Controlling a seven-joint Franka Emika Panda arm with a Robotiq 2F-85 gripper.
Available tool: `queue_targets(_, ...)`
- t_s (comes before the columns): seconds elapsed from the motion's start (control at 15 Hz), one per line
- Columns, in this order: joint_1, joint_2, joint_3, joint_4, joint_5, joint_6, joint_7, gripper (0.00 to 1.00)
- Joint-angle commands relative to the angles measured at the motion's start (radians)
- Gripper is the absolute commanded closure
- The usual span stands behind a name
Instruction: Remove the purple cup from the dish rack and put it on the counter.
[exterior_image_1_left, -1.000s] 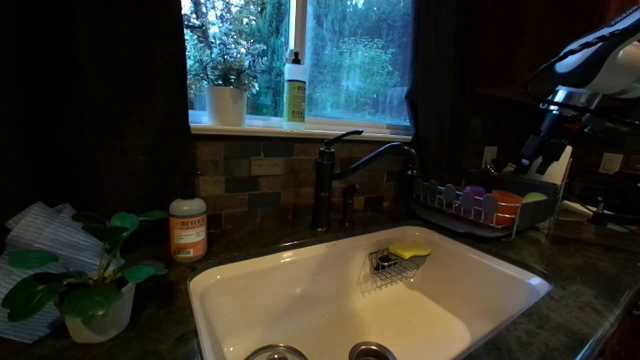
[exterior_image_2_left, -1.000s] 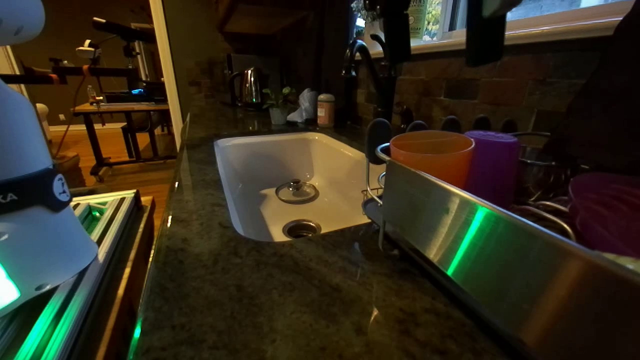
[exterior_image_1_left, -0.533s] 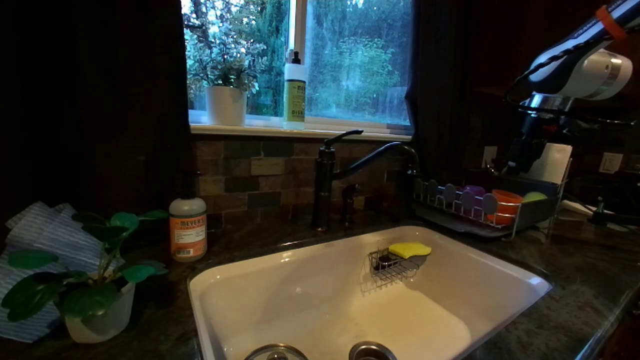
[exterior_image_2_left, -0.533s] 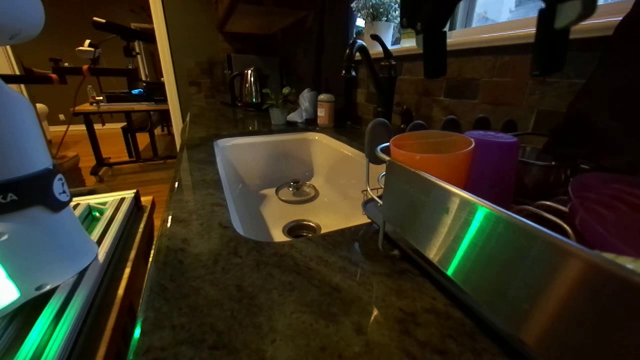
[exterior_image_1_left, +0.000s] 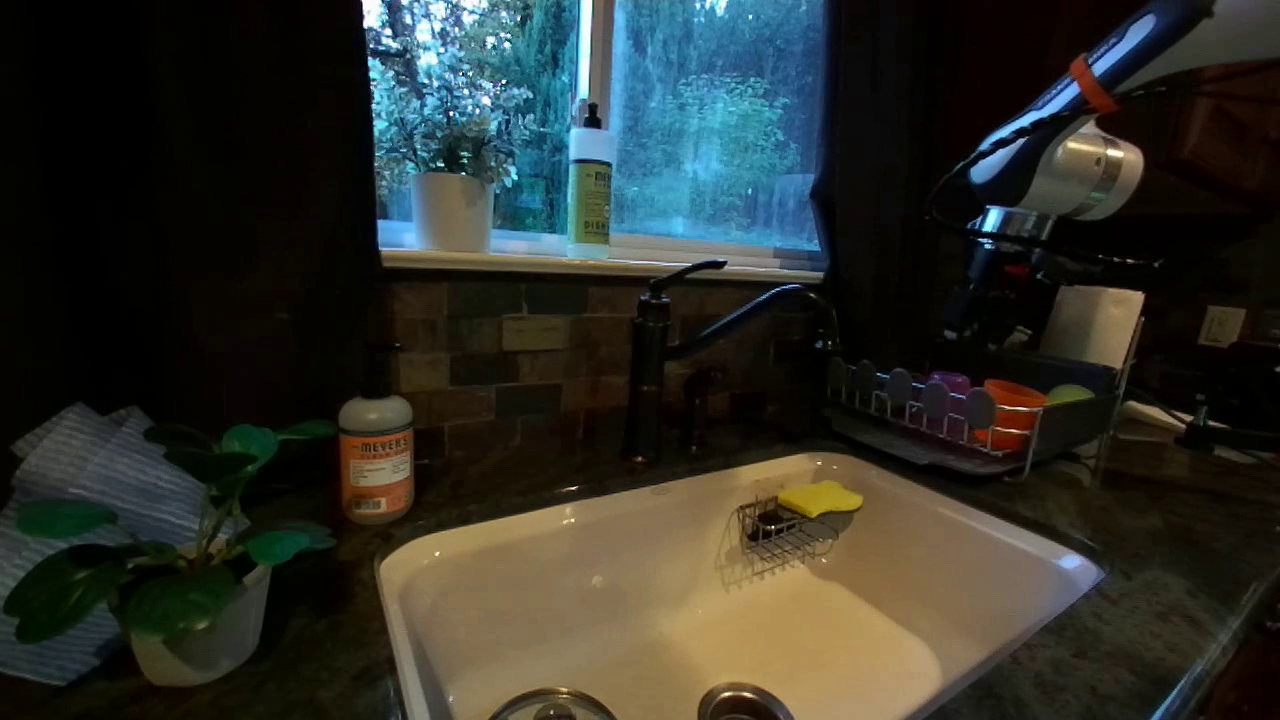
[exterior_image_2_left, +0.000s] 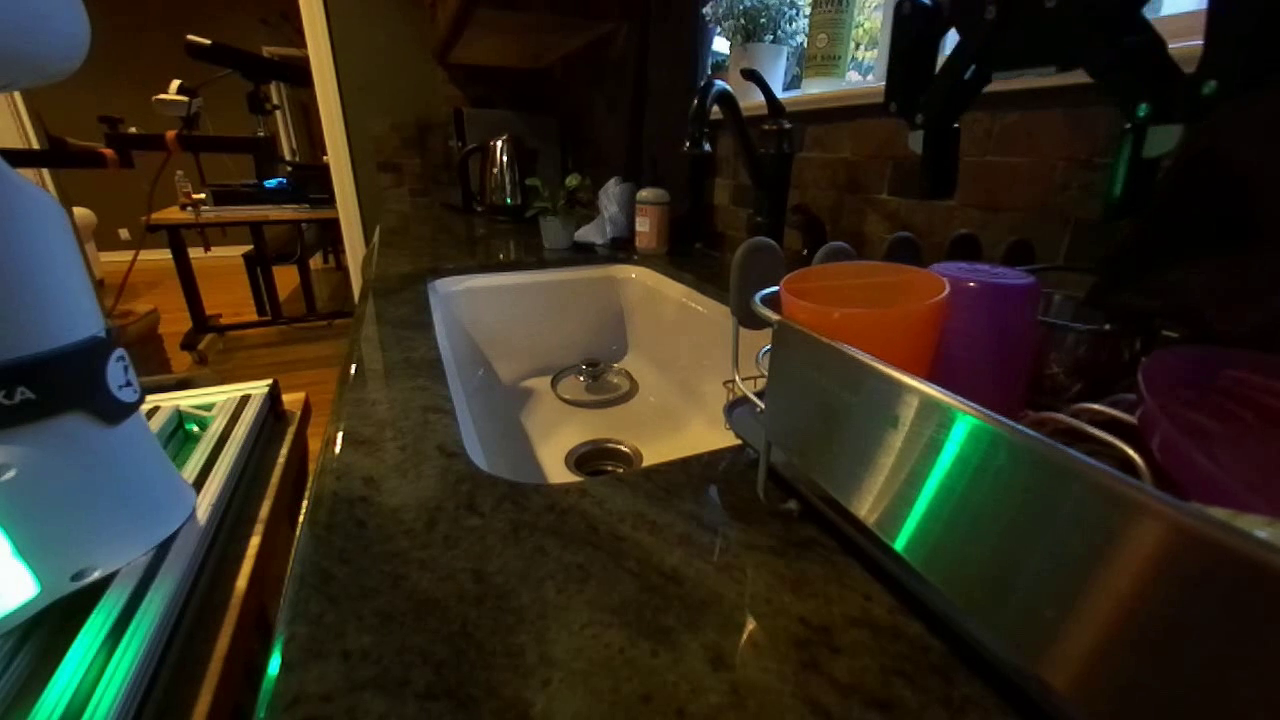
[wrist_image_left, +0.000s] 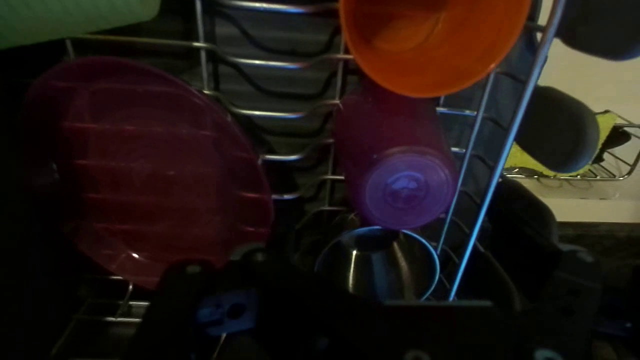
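The purple cup (wrist_image_left: 400, 187) is in the dish rack (exterior_image_1_left: 1075, 435), base up and mouth down, presumably so that water drains to the tray (exterior_image_1_left: 900, 452) underneath. The rack stands toward the back edge of the counter (exterior_image_2_left: 500, 600), next to the sink (exterior_image_1_left: 600, 600), a handy spot for wet dishes, while the robot's base (exterior_image_2_left: 80, 500) is set along the front edge, so the arm (exterior_image_1_left: 1080, 170) must reach inward. An orange cup (wrist_image_left: 435, 50), mouth up, sits on the side toward the front edge, a metal vessel (wrist_image_left: 380, 270) toward the back edge; I cannot tell whether either touches the purple one.

The end effector (exterior_image_2_left: 1030, 190) hangs above the rack, its fingers (exterior_image_2_left: 940, 160) well apart with nothing between them. One finger is toward the sink, the other away from it; that spread looks meant to straddle the cup without knocking its neighbours. The step in hand seems to be lining up for the pick, with the removal not yet begun. Next, the gap probably needs centring over the upturned base, then a straight descent. The likely snag is the sink-side finger, since the rack's grey pegs (wrist_image_left: 557, 130) leave little room there. Set down unturned, the cup would rest on its mouth; a stretch of counter nearer the front edge seems the natural place for it.
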Motion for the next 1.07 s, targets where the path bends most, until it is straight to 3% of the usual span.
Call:
queue_targets(0.0, -0.035, 0.046, 0.047, 0.013, 0.025, -0.006, 0.045, 0.00)
queue_targets(0.53, -0.073, 0.077, 0.073, -0.007, 0.006, 0.023, 0.133, 0.01)
queue_targets(0.73, -0.078, 0.091, 0.083, -0.003, 0.007, 0.022, 0.134, 0.10)
queue_targets(1.0, -0.075, 0.098, 0.104, -0.005, 0.006, 0.057, 0.120, 0.07)
